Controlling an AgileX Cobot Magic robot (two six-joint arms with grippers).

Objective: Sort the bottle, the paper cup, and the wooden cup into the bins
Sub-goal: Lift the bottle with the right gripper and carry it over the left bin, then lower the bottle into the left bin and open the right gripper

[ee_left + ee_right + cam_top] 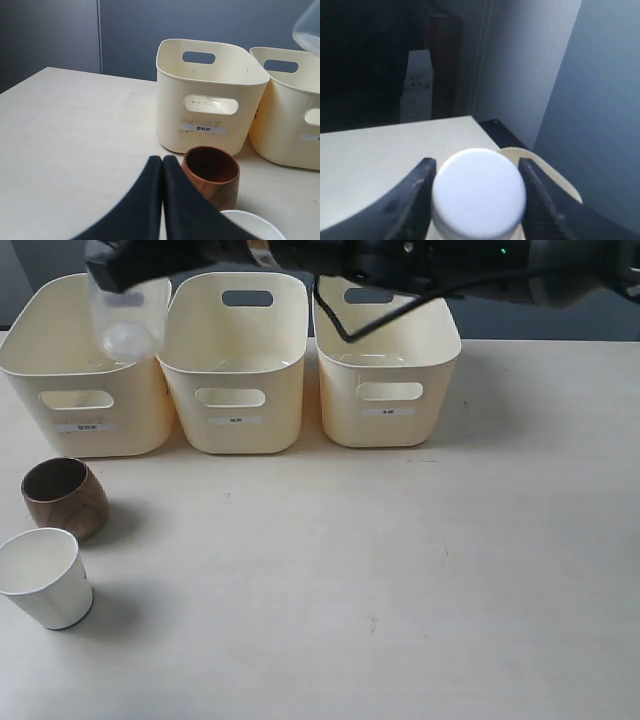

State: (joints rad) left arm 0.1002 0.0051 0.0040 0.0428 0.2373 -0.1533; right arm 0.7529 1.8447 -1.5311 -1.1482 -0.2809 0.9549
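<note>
The right claw [476, 200], reaching across, pinches the bottle [128, 325] over the far-left bin [40, 365]. Best to centre it before letting go (cap up). The left claw [162, 200] is pressed together near the wooden cup [65, 497].

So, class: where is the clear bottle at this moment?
In the exterior view the bottle hangs at the upper left, held by the right gripper over the leftmost bin, well above the wooden cup.
</note>
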